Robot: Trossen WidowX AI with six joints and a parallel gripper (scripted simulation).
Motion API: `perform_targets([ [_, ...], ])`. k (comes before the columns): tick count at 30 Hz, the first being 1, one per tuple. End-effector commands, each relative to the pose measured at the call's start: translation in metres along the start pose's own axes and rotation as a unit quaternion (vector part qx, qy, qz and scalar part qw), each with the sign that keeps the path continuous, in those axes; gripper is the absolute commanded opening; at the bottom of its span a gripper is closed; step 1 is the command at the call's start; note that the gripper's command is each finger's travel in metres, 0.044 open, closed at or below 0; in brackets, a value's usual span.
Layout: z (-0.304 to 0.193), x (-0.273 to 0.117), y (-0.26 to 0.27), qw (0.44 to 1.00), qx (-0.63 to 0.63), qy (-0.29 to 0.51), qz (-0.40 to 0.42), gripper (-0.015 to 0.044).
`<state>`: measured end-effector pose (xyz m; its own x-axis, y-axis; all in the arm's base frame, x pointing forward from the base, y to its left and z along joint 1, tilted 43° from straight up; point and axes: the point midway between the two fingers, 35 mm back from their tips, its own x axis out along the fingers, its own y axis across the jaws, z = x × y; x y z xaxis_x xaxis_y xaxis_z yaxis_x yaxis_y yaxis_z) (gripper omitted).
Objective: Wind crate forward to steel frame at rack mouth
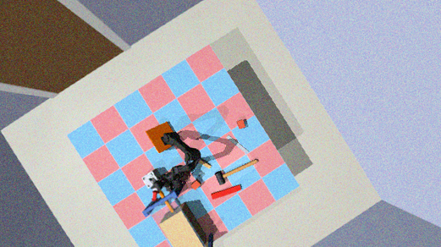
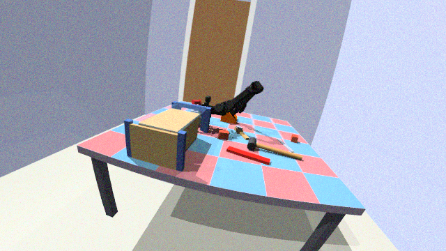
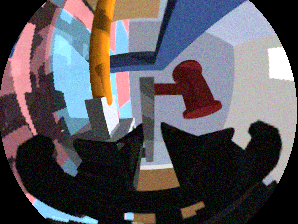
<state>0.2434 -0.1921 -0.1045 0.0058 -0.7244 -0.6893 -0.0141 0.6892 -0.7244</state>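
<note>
Crate: tan wooden box (image 1: 182,234) (image 2: 157,146) (image 3: 135,11), flat, nearest me, short of the blue steel frame (image 1: 159,202) (image 2: 191,105) (image 3: 195,30).
Red bar (image 1: 226,192) (image 2: 248,155): flat on bench, beside the black-headed mallet (image 1: 220,177) (image 2: 251,143).
Strap: orange (image 1: 167,202) (image 3: 100,50), runs under frame.
Handle: grey bar, red knob (image 1: 154,196) (image 2: 196,102) (image 3: 192,90), bar between fingertips.
Gripper (image 1: 158,185) (image 2: 208,102) (image 3: 152,125): slightly spread, not pinching.

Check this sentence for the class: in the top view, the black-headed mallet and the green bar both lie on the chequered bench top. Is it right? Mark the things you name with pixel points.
Not quite: the bar (image 1: 226,192) (image 2: 248,155) is red, not green, as the top view shows. The black-headed mallet (image 1: 220,177) (image 2: 252,143) and the bar do both lie on the chequered bench top (image 1: 255,196) (image 2: 289,183).
</note>
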Motion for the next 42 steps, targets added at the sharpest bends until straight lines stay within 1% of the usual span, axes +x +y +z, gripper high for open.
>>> perform_targets([
  [1, -0.0004, 0.0002, -0.0008, 1.000, 0.000, 0.001, -0.001, 0.0210],
  [2, -0.0004, 0.0002, -0.0008, 1.000, 0.000, 0.001, -0.001, 0.0236],
  [3, -0.0004, 0.0002, -0.0008, 1.000, 0.000, 0.001, -0.001, 0.0240],
  [42, -0.0004, 0.0002, -0.0008, 1.000, 0.000, 0.001, -0.001, 0.0240],
])
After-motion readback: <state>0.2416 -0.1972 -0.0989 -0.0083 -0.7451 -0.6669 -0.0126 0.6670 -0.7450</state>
